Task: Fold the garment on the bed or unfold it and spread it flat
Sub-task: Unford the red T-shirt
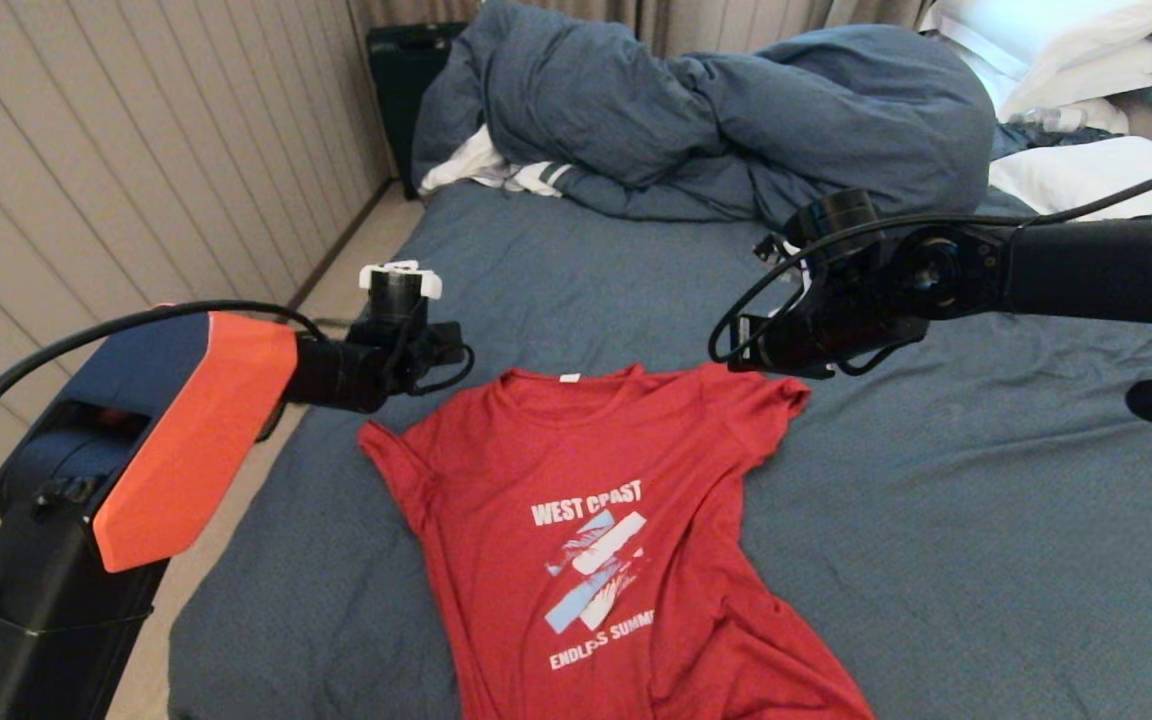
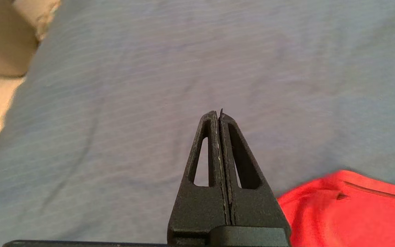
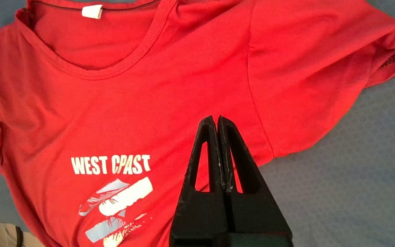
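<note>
garment: red T-shirt [image 1: 596, 540] was laid print side up on the bed [image 1: 936, 560], near the front edge; collar pointed toward the duvet [image 1: 696, 120], hem ran out of the head view.
lay: mostly spread; both sleeves were crumpled, lower body was wrinkled and skewed.
left gripper [image 2: 219, 118]: fingers pressed together, nothing pinched; was held over bare sheet just beside the shirt's left shoulder.
right gripper [image 3: 217, 120]: clenched, empty; was hovered above the shirt's right chest, near the right sleeve seam.
step judged: shirt looked ready for folding, or for a last smoothing; no grasp was made yet.
how to do it well: jaws should be opened before descent; one fabric layer pair should be pinched at the shoulder or sleeve edge, not mid-chest; sleeves should be flattened first so no bunching gets folded in; both arms should be moved together to keep the crease straight.
risk: sheet could be caught along with the shirt.
background: white striped cloth [image 1: 506, 175] and pillows [image 1: 1066, 50] were well apart, not involved.
</note>
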You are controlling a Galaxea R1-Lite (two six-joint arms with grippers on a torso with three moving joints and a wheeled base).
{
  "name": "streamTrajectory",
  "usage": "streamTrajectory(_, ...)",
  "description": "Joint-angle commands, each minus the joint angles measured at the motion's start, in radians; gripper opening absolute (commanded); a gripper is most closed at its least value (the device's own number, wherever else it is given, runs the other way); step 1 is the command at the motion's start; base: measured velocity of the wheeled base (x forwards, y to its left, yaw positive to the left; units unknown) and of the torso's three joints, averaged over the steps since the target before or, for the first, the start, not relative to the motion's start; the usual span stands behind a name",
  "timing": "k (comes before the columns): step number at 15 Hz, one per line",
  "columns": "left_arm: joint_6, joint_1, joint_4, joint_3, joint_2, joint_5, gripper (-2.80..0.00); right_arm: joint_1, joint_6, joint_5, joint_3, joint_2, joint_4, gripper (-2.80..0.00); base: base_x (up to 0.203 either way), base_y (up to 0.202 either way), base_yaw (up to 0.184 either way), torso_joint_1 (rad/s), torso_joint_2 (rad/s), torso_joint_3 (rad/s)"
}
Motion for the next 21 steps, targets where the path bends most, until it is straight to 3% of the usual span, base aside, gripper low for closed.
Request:
streamTrajectory(1,-0.022,-0.009,0.023,0.014,-0.041,0.017,-2.80,0.002,0.001,0.001,0.005,-0.002,0.008,-2.80,0.000,0.000,0.000,0.000,0.00,0.000)
streamTrajectory(4,-0.150,-0.051,0.133,0.148,-0.135,0.028,-2.80,0.018,0.004,0.004,0.085,-0.046,0.014,-2.80,0.000,0.000,0.000,0.000,0.00,0.000)
streamTrajectory(7,-0.195,-0.105,0.137,0.398,-0.254,-0.006,-2.80,0.055,0.006,0.006,0.300,-0.148,0.013,-2.80,0.000,0.000,0.000,0.000,0.00,0.000)
streamTrajectory(10,-0.205,-0.198,0.020,0.673,-0.349,-0.016,-2.80,0.097,0.006,0.009,0.591,-0.345,0.008,-2.80,0.000,0.000,0.000,0.000,0.00,0.000)
streamTrajectory(12,-0.206,-0.258,-0.140,0.797,-0.368,-0.014,-2.80,0.122,0.005,0.009,0.764,-0.449,0.005,-2.80,0.000,0.000,0.000,0.000,0.00,0.000)
streamTrajectory(15,-0.229,-0.269,-0.182,0.816,-0.339,0.000,-2.80,0.150,0.004,0.009,0.922,-0.479,-0.054,-2.80,0.000,0.000,0.000,0.000,0.00,0.000)
streamTrajectory(21,-0.232,-0.268,-0.214,0.807,-0.294,0.031,-2.80,0.168,0.011,-0.010,0.956,-0.234,-0.245,-2.80,0.000,0.000,0.000,0.000,0.00,0.000)
